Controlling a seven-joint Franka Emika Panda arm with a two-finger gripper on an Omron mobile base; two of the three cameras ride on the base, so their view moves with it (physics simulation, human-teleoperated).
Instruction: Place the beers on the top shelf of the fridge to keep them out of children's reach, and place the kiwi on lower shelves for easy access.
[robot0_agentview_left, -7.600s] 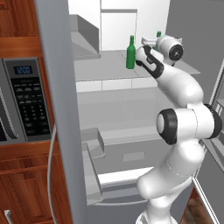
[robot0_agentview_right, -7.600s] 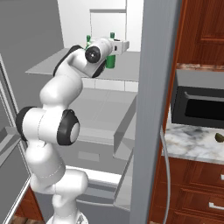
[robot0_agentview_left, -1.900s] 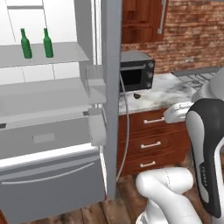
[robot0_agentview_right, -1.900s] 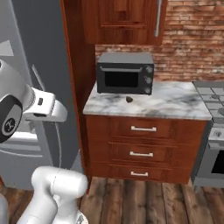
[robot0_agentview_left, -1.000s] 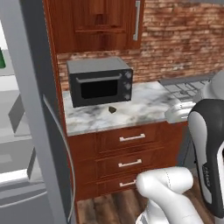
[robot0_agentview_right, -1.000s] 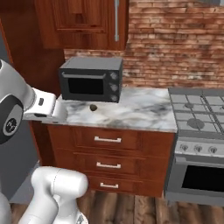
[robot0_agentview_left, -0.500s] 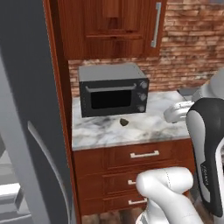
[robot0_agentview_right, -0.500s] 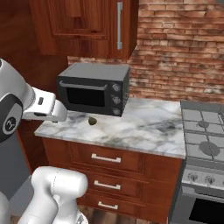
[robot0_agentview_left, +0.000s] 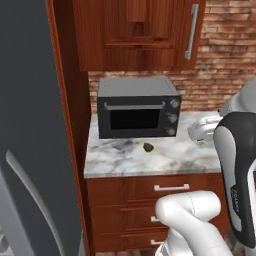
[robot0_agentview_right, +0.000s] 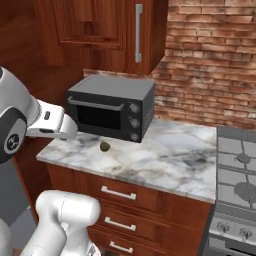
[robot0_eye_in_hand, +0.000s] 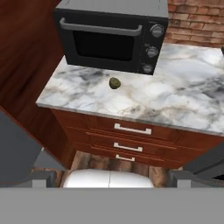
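Observation:
The kiwi (robot0_agentview_left: 148, 147) (robot0_agentview_right: 105, 146) (robot0_eye_in_hand: 114, 82) lies on the marble counter (robot0_agentview_left: 125, 160) just in front of the black oven (robot0_agentview_left: 137, 107). My gripper (robot0_eye_in_hand: 112, 178) hangs above and before the counter's front edge, well short of the kiwi. Its fingertips (robot0_eye_in_hand: 43, 178) stand far apart with nothing between them, so it is open. The white hand (robot0_agentview_right: 54, 125) (robot0_agentview_left: 201, 131) shows at counter height. The fridge's grey door (robot0_agentview_left: 30, 130) with its curved handle fills the left. Beers and fridge shelves are out of view.
Wooden drawers (robot0_eye_in_hand: 131, 130) sit below the counter and a wall cabinet (robot0_agentview_left: 140, 35) hangs above the oven. A gas stove (robot0_agentview_right: 240, 172) adjoins the counter on the right. The oven's front (robot0_eye_in_hand: 105, 43) stands close behind the kiwi. A brick wall (robot0_agentview_right: 210, 60) backs the counter.
The whole picture has swung from the open fridge to the counter, so the base has moved. Oven and kiwi now appear closer and more central. The gripper stays empty.

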